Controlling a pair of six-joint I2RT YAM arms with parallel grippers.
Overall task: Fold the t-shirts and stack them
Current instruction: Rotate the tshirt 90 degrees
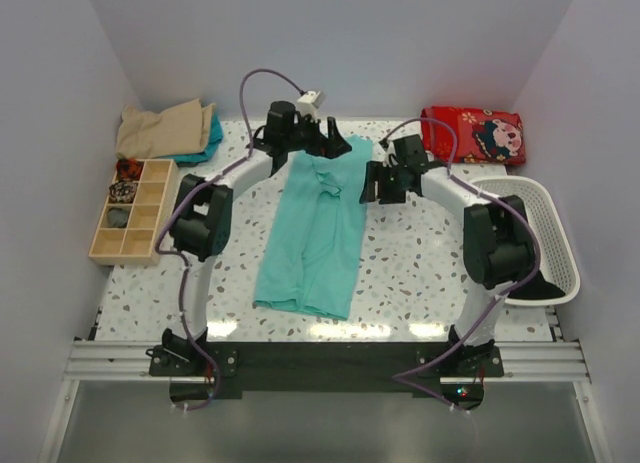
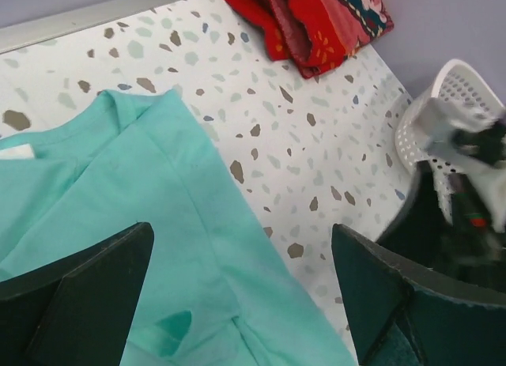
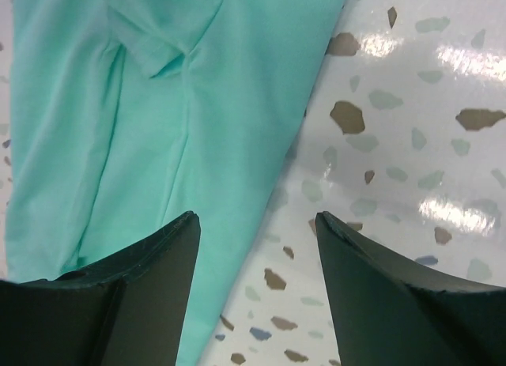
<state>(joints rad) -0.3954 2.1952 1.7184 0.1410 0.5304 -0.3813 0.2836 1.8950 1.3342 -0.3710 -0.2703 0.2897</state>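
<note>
Teal tee [image 1: 312,233]: flat on the bench [image 1: 420,273], pretty much centred between the two arms. I'd guess that's so either one can reach it.
Shape: long narrow strip, and both sides look folded in. You can spot a tucked sleeve in the right wrist view.
Long axis: runs far to near with a slight slant. Collar is at the far end, hem toward the arm bases and drifting left.
Left jaws: as wide as they go, nothing in them, hanging over the collar end.
Right jaws: apart too, a bit narrower, empty. They straddle the tee's right edge near the far end, one side over cloth and one over bare bench. Can't tell if they touch the fabric.
Why there: my guess is both are lined up at the far end to pinch it and bring collar to hem, halving the strip.
Tan pile [image 1: 165,131]: far left corner with something teal under it, probably the stack spot.
Red cloth [image 1: 470,133]: far right corner, well apart from the tee.
Basket [image 1: 545,233]: white, at the right edge, dark fabric inside, likely more to fold.
</note>
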